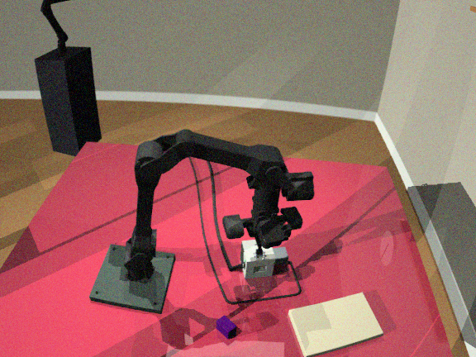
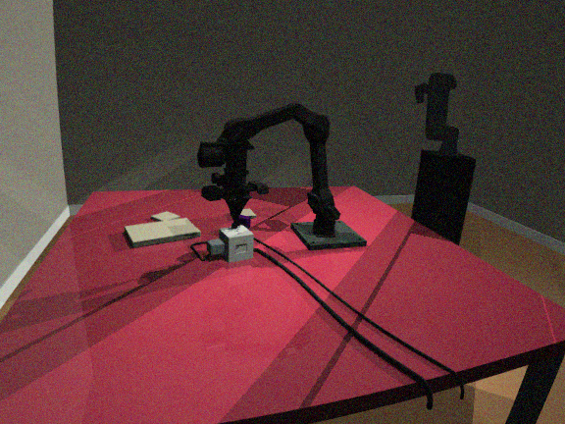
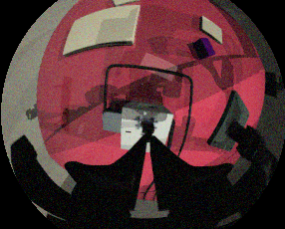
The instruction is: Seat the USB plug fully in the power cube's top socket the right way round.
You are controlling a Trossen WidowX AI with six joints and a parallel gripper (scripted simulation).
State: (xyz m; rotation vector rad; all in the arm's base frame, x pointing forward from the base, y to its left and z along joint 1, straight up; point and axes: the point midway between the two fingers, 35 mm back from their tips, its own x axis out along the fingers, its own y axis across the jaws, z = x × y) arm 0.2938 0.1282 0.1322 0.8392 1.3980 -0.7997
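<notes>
The white power cube [image 1: 252, 269] [image 2: 239, 252] [image 3: 131, 138] stands on the red table, a grey plug block [image 1: 280, 254] [image 2: 215, 247] [image 3: 112, 120] at its side. The small black USB plug [image 1: 259, 252] [image 3: 147, 127] stands up from the cube's top face. My gripper [image 1: 259, 249] [image 2: 235, 225] [image 3: 147, 138] points down over the cube and is shut on the USB plug, the fingertips close together just above the top face. The fingers partly hide the plug, and how deep it sits in the socket cannot be told.
Black cables [image 1: 215, 207] [image 2: 350, 331] [image 3: 190, 107] loop around the cube and run over the table edge. A cream slab [image 1: 336, 324] [image 2: 162, 233] [image 3: 90, 32], a purple block [image 1: 226, 327] [image 3: 206, 48] and a small pale slab [image 2: 165, 216] lie on the table. The arm's base plate [image 1: 111, 281] [image 2: 338, 241] stands to one side.
</notes>
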